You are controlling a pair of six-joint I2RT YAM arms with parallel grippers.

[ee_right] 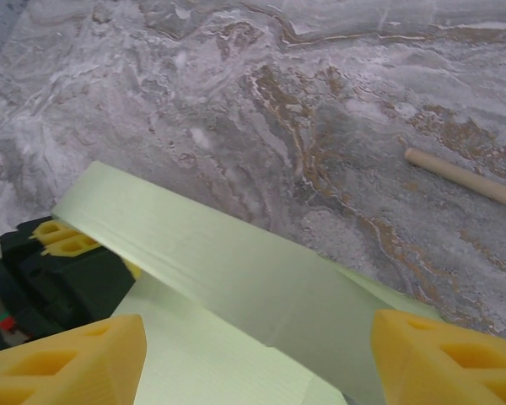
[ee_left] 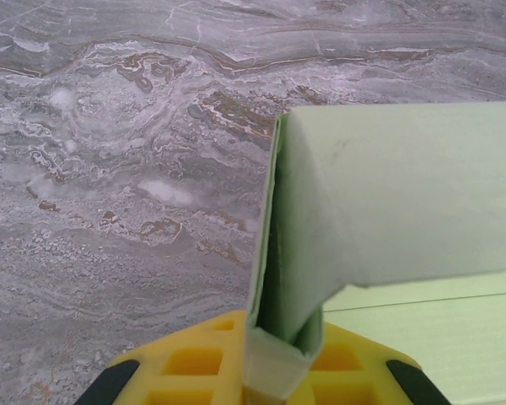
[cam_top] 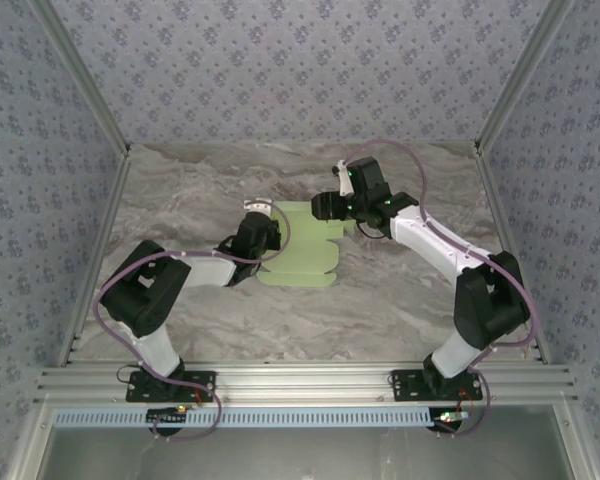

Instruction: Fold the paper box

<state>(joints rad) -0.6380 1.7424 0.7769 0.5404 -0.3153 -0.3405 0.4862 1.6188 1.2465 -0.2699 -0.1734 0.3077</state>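
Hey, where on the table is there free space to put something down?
Bare table along the back wall, and the near strip between the box and the arm bases. Crowded in the middle: left claw pinches a box flap, right claw stands open over the box's right side; a stick lies nearby.

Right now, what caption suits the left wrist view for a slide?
Left gripper pinching a folded-up flap of the paper box over the marbled table.
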